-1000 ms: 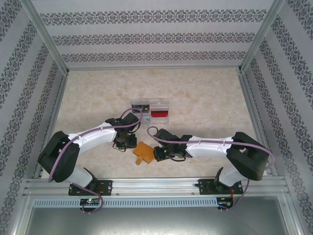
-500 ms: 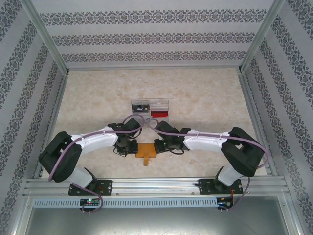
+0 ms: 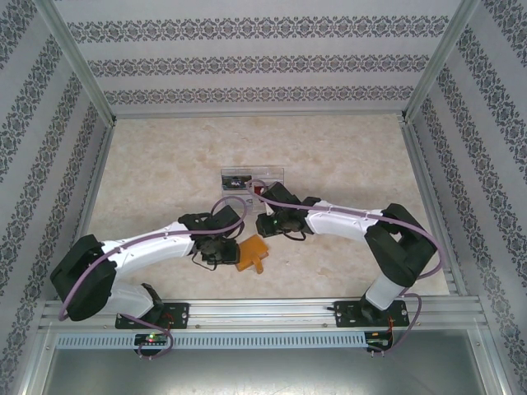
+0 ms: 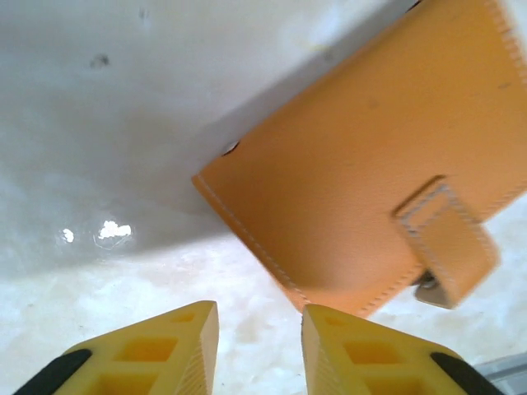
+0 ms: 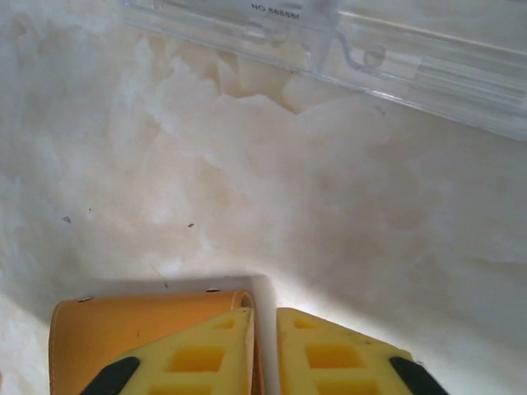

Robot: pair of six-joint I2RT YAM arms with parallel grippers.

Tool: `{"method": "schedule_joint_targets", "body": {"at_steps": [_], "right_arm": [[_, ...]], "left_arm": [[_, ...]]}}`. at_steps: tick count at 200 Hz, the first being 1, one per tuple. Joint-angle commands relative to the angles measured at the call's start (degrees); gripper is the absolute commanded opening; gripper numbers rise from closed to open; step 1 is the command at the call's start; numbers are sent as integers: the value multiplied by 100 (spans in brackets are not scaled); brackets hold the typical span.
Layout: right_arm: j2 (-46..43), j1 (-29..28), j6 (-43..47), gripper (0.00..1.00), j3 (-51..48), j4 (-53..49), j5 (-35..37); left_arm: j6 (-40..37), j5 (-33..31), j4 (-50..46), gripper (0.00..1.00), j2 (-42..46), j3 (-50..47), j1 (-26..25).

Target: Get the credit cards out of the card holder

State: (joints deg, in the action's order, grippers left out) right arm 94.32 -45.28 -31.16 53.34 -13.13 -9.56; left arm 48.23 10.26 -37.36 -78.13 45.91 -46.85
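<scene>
Left gripper [image 4: 258, 321]: yellow fingers partly apart, nothing between them, pointing at a corner of the flat orange-tan folding card holder [image 4: 370, 181]. Right gripper [image 5: 263, 317]: fingers almost together, orange edge right at the slit, and we can't tell if it's pinched. Holder is folded shut, strap tab over its edge, on the marbled beige tabletop [image 5: 247, 181] near the clear plastic compartment tray [image 5: 412, 49]. We read this as the opening step; next move needs one flap pinned and the tab lifted

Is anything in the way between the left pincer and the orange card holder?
No, nothing visible. Just bare table lies between the left pincer and the card holder.
</scene>
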Motion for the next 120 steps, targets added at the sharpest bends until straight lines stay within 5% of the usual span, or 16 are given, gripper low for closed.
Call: {"method": "schedule_joint_targets", "body": {"at_steps": [1,48,120], "right_arm": [[-570,103,-77,22,-386,-119,-36],[-1735,257,-549,28,-1363,-105,146],[-2419,393,-778,31,-1955,-165,190]], "left_arm": [[-425,-266,-382,40,45,404,-123],[-1459,-1147,-1010,48,-763,1227,-768],[-2181,-1533,-1109,52,-1258,1262,-1326]]}}
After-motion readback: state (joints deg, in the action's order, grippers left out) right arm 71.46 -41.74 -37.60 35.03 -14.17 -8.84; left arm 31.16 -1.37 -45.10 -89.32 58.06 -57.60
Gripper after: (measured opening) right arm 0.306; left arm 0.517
